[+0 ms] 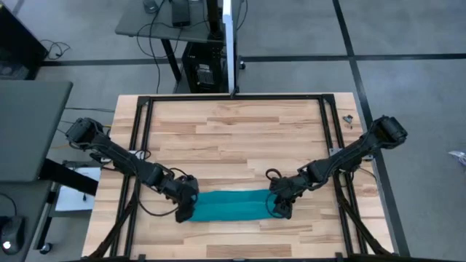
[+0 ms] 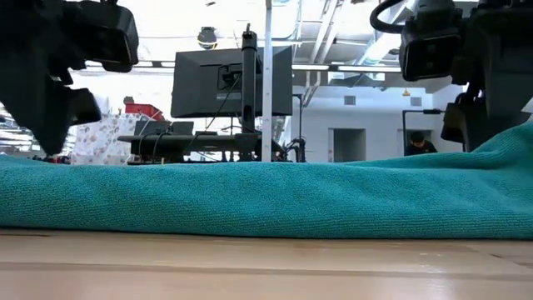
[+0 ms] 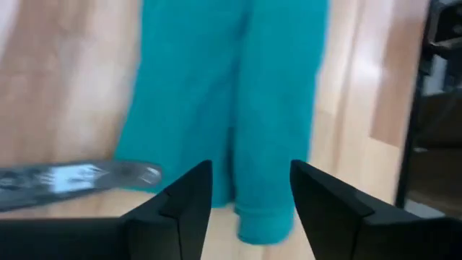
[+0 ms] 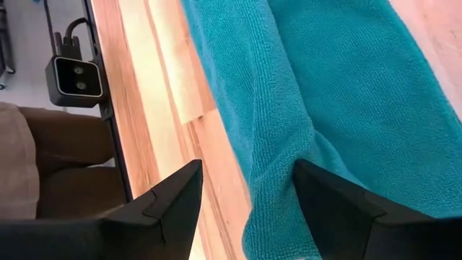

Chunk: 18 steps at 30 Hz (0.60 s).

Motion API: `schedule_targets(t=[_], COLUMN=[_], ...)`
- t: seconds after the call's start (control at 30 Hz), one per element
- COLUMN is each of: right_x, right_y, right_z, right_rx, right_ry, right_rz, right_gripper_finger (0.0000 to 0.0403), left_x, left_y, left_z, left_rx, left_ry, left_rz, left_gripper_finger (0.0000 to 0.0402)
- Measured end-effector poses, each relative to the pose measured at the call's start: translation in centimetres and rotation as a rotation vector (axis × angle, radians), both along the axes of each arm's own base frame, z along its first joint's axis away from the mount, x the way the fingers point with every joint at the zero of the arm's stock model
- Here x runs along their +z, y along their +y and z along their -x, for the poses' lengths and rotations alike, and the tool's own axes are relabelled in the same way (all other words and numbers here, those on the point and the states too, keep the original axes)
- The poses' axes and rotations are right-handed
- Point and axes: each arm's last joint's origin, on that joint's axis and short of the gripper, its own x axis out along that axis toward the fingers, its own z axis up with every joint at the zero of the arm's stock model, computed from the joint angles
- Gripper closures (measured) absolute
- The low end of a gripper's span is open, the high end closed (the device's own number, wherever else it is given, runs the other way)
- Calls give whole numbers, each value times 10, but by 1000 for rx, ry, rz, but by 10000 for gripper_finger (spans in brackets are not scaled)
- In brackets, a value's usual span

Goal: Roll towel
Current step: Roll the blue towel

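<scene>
The teal towel (image 1: pixel 229 205) lies as a long folded strip across the wooden table, close to its near edge. My left gripper (image 1: pixel 186 211) is at the strip's left end, and my right gripper (image 1: pixel 278 207) is at its right end. Both slant downward. In the left wrist view the open fingers of my left gripper (image 3: pixel 249 188) stand on either side of the towel's end (image 3: pixel 260 217). In the right wrist view my right gripper (image 4: pixel 249 191) is open, with a raised fold of the towel (image 4: pixel 289 152) between its fingers. The low view shows the towel (image 2: pixel 266 196) rising toward its right end.
A black metal frame (image 1: pixel 142 138) borders the tabletop. A small camera (image 4: pixel 72 76) sits at the near edge, facing the towel's middle. Bare wood (image 1: pixel 233 138) stretches from the towel to the far edge. Beyond the table stands a desk with a monitor (image 2: pixel 231 79).
</scene>
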Motion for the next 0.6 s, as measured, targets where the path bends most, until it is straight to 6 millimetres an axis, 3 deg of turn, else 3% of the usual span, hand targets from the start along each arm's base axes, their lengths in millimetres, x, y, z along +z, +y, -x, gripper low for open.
schedule_targets(t=[0.47, 0.6], right_x=[-1, -1], right_y=[0, -1], right_z=[1, 1], right_rx=[-4, -1], right_ry=[11, 17], right_rz=[3, 9], right_gripper_finger=[193, 193], left_x=[-33, -37], left_y=[-13, -14], left_z=[-16, -16], left_rx=[-44, -56], left_ry=[76, 109], left_rz=[65, 90], left_gripper_finger=[230, 252])
